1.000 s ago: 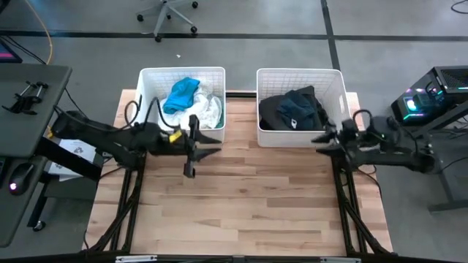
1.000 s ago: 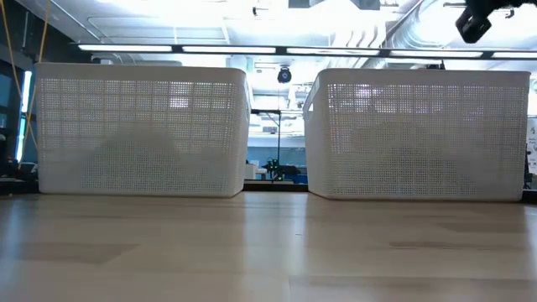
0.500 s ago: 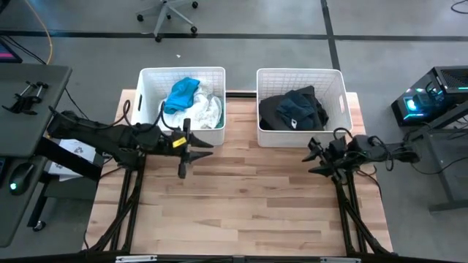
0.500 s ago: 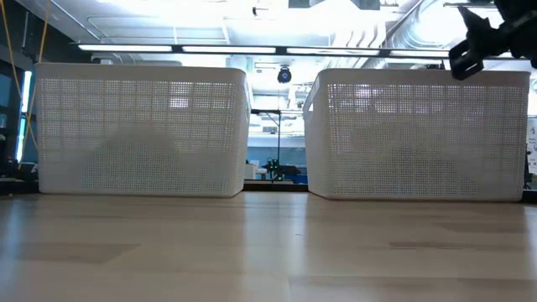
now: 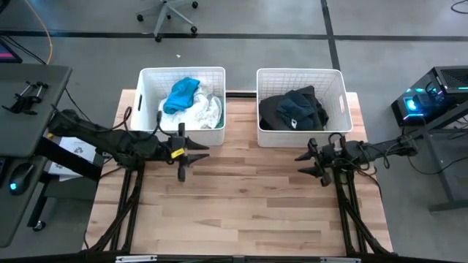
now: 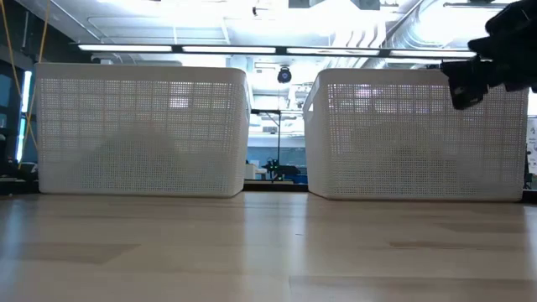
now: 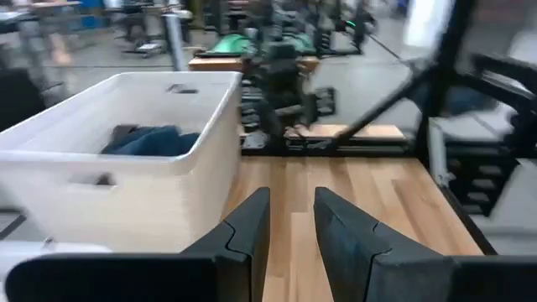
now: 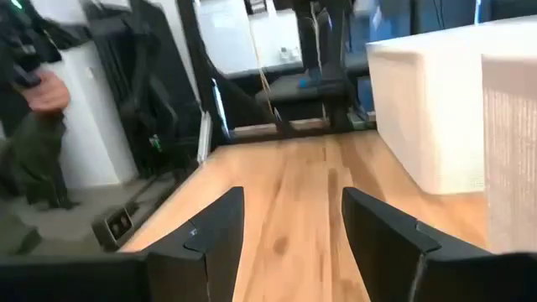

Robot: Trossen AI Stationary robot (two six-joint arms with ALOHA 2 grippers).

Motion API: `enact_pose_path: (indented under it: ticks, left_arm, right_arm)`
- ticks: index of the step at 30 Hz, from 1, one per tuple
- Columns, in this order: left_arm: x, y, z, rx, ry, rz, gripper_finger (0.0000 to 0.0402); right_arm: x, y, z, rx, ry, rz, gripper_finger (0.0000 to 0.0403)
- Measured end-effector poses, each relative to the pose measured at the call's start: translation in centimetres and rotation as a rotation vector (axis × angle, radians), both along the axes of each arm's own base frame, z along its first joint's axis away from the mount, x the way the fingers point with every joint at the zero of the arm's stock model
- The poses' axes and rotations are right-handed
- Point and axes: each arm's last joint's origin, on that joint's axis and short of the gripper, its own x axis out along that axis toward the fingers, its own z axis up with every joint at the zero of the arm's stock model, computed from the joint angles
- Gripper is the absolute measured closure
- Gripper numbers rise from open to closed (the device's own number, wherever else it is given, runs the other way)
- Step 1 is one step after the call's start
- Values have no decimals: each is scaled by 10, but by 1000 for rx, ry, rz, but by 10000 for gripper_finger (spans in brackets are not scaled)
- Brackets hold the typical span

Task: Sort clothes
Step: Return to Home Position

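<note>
The clothes lie in two white baskets at the table's far side. A bright blue garment point(image 5: 181, 93) and white ones point(image 5: 206, 111) are in the left basket point(image 5: 146, 80). Dark grey, black and navy ones point(image 5: 292, 109) are in the right basket point(image 5: 336, 80). My left gripper point(image 5: 199, 152) hangs over the table just in front of the left basket, narrowly open and empty point(image 7: 292, 201). My right gripper point(image 5: 301, 165) hangs in front of the right basket, open and empty point(image 8: 292, 201). It also shows in the low view point(image 6: 466, 84).
Bare wooden tabletop point(image 5: 248, 197) stretches in front of both baskets. A narrow gap point(image 5: 241, 109) separates the baskets. The left wrist view shows the right basket point(image 7: 126, 159) with a dark blue garment point(image 7: 151, 138). A person's dark sleeve and hand point(image 8: 38, 126) show off the table.
My right gripper has gone down and toward the table's left and near edges, away from the right basket's front right corner. My left gripper has drawn a little toward the near edge, away from the left basket. The clothes have stayed still.
</note>
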Motion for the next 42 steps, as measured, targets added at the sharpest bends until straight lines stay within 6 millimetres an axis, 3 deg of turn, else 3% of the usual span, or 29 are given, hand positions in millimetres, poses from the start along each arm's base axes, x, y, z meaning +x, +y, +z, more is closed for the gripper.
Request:
enact_pose_path:
  ticks: [4, 9, 15, 19, 23, 28, 34, 42]
  left_arm:
    - [-20, 14, -26, -65, -84, 100, 319]
    - [-55, 28, -61, -160, -185, 106, 319]
    - [-93, 37, -85, -213, -290, 14, 319]
    - [-110, 40, -97, -139, -341, -60, 319]
    - [-118, 39, -118, -20, -360, -164, 319]
    - [-120, 39, -144, -16, -365, -166, 319]
    - [-118, 44, -149, -20, -328, -120, 319]
    - [-115, 46, -164, 25, -160, -193, 325]
  right_arm:
    - [1, 0, -2, 19, 29, 4, 215]
    - [1, 0, -2, 22, 32, 4, 215]
    - [1, 0, -2, 23, 32, -14, 215]
    - [1, -1, -2, 31, 31, -32, 215]
    - [1, -1, -2, 48, 33, -39, 215]
    - [1, -1, -2, 50, 34, -39, 215]
    - [1, -1, -2, 44, 32, -38, 215]
    - [2, -1, -3, 32, 43, -40, 215]
